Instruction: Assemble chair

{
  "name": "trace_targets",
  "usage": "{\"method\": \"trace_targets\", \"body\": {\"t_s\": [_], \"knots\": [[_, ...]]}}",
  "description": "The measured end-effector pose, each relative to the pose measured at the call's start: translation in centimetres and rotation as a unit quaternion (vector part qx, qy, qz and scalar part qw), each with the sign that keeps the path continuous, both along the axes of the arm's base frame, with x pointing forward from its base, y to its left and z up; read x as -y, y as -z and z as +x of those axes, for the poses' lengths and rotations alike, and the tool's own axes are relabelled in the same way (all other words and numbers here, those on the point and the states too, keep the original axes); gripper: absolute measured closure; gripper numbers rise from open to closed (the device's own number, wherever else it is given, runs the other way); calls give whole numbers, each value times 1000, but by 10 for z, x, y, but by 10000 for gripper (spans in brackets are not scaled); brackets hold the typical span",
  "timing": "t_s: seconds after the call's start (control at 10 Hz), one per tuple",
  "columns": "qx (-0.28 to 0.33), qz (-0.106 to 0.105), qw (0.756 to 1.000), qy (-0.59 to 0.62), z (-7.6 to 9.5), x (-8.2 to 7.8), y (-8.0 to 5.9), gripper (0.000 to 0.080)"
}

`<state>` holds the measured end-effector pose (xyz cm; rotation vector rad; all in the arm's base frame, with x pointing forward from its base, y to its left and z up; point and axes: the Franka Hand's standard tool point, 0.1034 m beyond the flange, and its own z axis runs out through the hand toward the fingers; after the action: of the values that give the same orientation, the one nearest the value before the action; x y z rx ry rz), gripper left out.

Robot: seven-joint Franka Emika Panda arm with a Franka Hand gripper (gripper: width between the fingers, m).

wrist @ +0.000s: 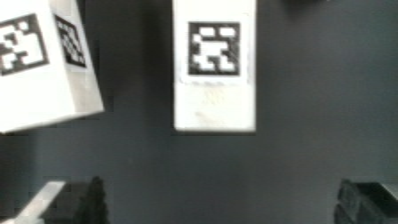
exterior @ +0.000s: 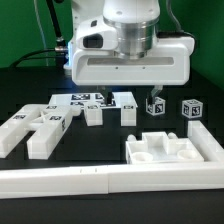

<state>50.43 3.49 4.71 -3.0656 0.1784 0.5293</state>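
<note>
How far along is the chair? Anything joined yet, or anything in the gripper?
Nothing looks joined yet: the slab, a cube and the leg pieces lie loose on the table. Nothing is in hand: the gripper is open and empty over a tagged post. The whole assembly is left.

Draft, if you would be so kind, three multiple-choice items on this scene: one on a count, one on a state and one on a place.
1. How many small tagged cubes stand on the table? A. One. B. Two. C. Four.
2. How are the fingers? A. Shut on a cube. B. Open, holding nothing. C. Shut, empty.
3. Where does the recessed slab lie? A. Atop the cubes. B. Between the fingers. C. On the exterior view's right, just behind the border rail.

Answers: B, two cubes stand side by side; B, the wrist view shows only bare table between them; C, it lies close behind the rail.
</note>
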Motion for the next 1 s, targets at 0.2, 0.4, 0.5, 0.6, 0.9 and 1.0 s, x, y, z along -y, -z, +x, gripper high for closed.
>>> {"method": "trace_targets", "body": {"t_s": [0.2,0.4,0.5,0.6,0.9,1.0], "knots": [[-48,4,999,-5,-9,-2,4,151],[-114,13,993,-17,-10,-3,1,151],[-137,14,990,-18,-10,-3,3,151],[-174,16,984,-18,-15,-2,4,151],[-264,21,964,-22,-20,-2,8,151],[-276,21,961,-22,-17,-3,11,151]]}}
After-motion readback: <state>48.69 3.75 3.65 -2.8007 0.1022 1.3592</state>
